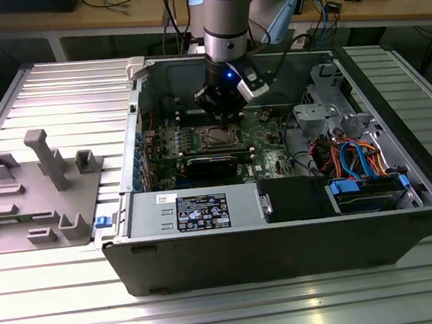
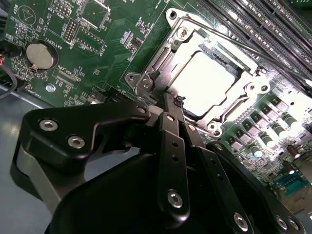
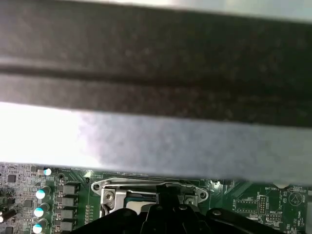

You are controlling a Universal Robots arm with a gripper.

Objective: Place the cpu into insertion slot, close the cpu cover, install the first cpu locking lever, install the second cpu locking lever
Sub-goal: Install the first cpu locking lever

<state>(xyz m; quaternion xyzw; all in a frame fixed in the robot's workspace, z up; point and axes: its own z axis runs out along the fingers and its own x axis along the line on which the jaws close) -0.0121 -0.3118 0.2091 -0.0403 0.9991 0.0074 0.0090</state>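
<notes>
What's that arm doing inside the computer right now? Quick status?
Gripper shut, tips at the cpu cover's edge. Cpu seated under closed cover. Nothing in the way.

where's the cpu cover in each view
Exterior view: the cpu cover lies mid-motherboard, directly below the gripper.
Second wrist view: silver frame around the bright chip, just past the fingertips.
First wrist view: frame edge above the fingers.
Shared landmark: the gripper.

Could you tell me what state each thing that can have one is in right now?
cpu: seated in the slot.
cover: closed flat around the cpu.
gripper: shut, tips at the cover's edge, holding nothing.
case: open, side panel off.
</notes>
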